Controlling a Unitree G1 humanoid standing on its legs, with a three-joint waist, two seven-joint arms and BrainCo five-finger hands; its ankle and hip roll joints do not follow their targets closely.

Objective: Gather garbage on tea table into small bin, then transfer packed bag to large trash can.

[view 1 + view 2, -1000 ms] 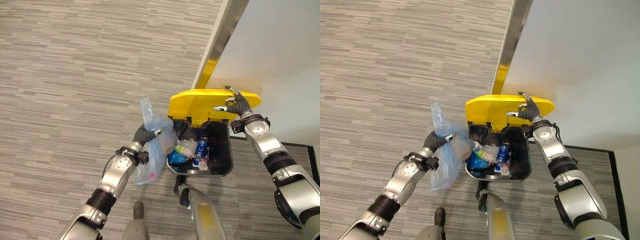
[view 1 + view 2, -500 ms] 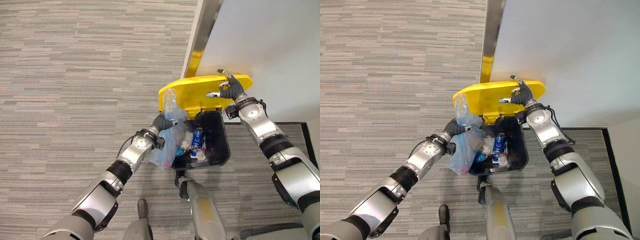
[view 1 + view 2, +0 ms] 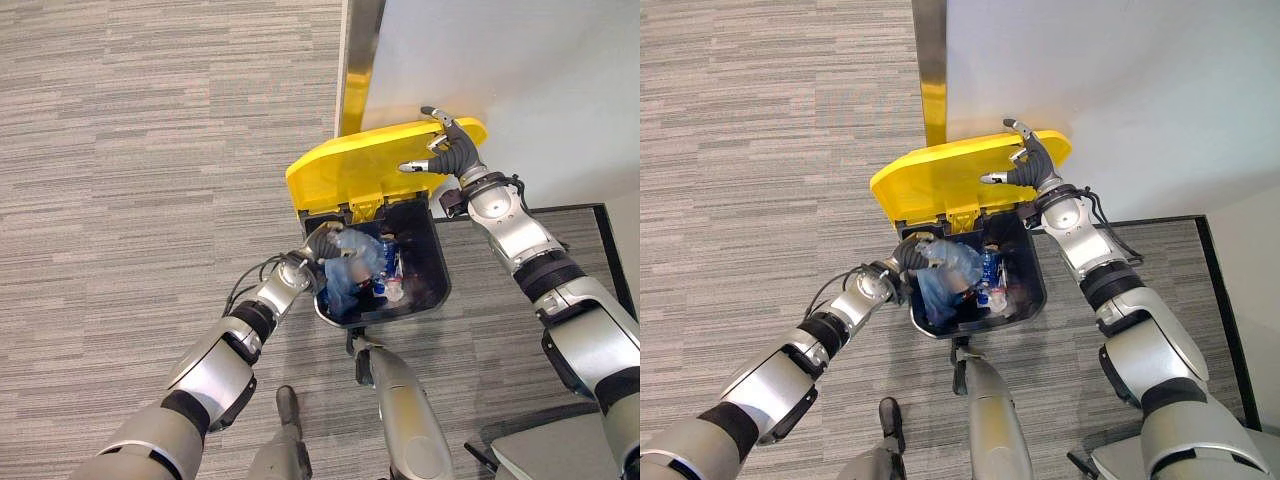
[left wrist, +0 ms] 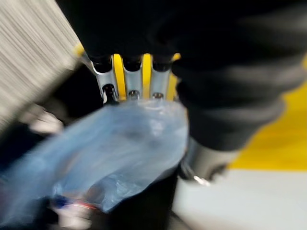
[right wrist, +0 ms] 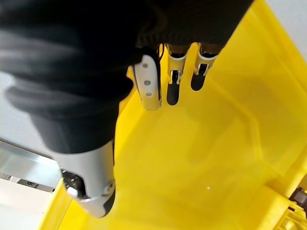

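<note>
A black large trash can (image 3: 438,290) stands by the wall with its yellow lid (image 3: 350,170) raised. My right hand (image 3: 448,152) rests against the lid's far edge with straight fingers, holding it up; the lid's yellow underside (image 5: 211,139) shows past those fingers (image 5: 173,91). My left hand (image 3: 322,243) is at the can's far-left rim, partly open around the top of a pale blue plastic bag (image 3: 352,262) packed with rubbish. The bag (image 4: 110,148) hangs inside the can's mouth, over bottles and wrappers (image 3: 392,280) lying within.
A white wall (image 3: 520,60) with a metal corner strip (image 3: 358,50) rises behind the can. Grey striped carpet (image 3: 140,180) spreads to the left. The same carpet meets black skirting at the right.
My left hand has carried the blue bag from beside the can over its rim and down into the opening. The right hand still holds the lid up. The camera has shifted.
</note>
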